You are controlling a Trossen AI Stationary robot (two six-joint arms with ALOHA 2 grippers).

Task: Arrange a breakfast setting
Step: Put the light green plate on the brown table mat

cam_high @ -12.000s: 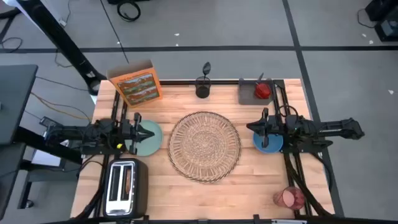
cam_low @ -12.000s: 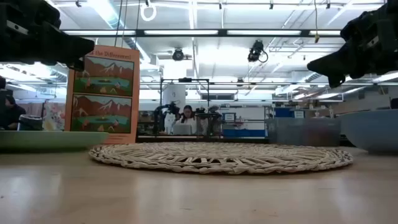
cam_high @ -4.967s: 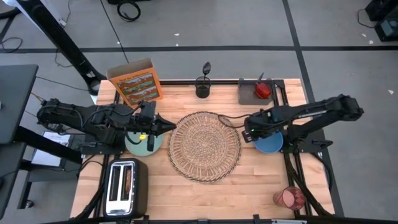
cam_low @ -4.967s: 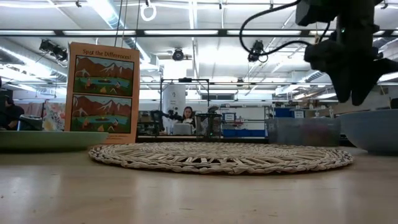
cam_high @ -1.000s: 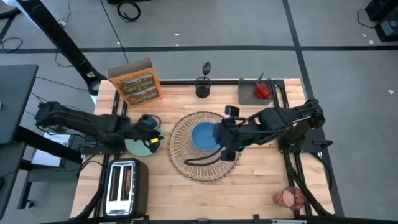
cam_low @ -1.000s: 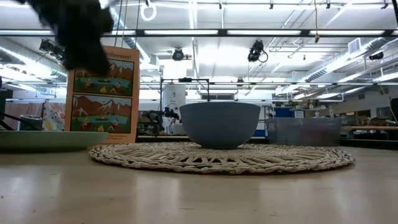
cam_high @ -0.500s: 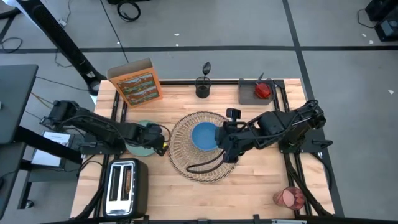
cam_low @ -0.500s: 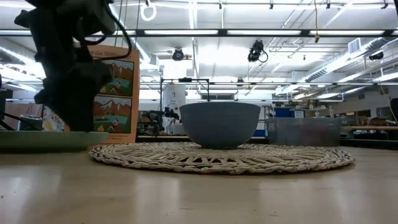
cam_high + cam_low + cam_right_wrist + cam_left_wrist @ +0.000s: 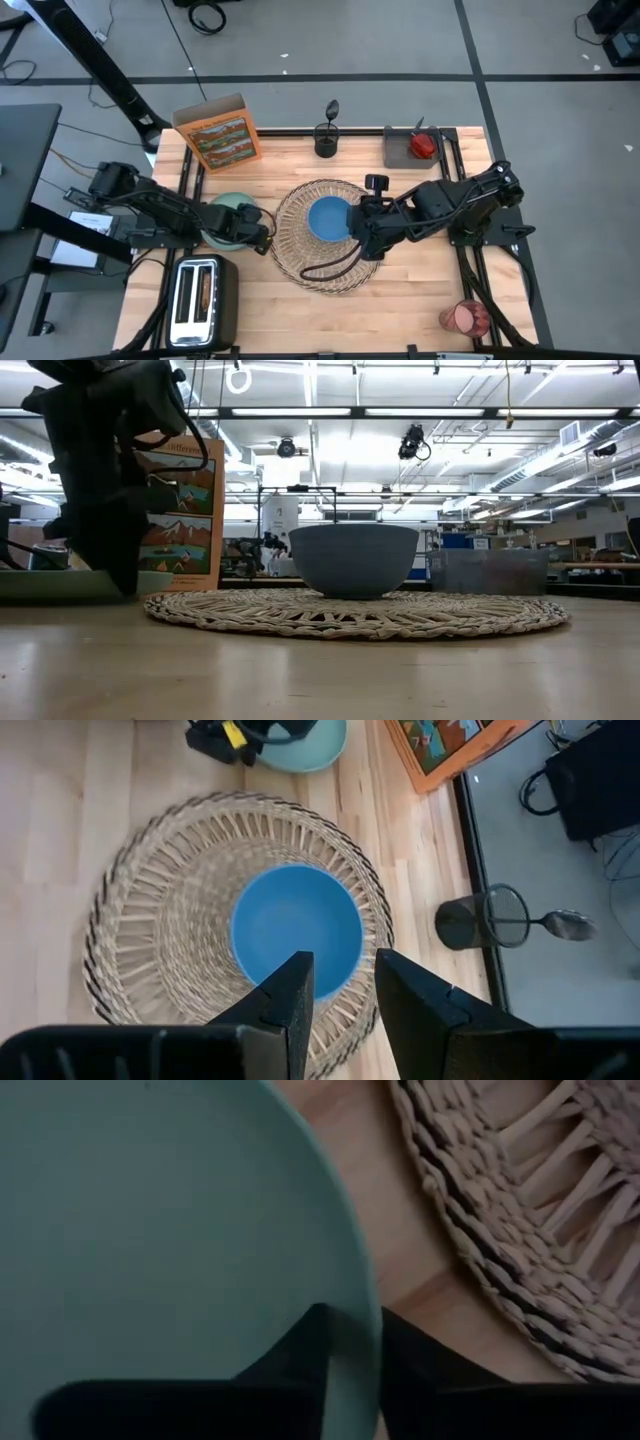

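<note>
Straddling plate (image 9: 150, 1230) rim, left tool (image 9: 352, 1342), seemingly unclosed, bowl (image 9: 329, 219) upright

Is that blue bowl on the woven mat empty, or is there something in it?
Empty. The blue bowl sits upright on the woven mat, and the right hand's camera looks into it: only plain blue inside.

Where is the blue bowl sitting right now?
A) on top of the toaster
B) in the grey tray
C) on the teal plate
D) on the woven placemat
D: the blue bowl rests inside the ring of the woven placemat, also seen in the low view.
</note>
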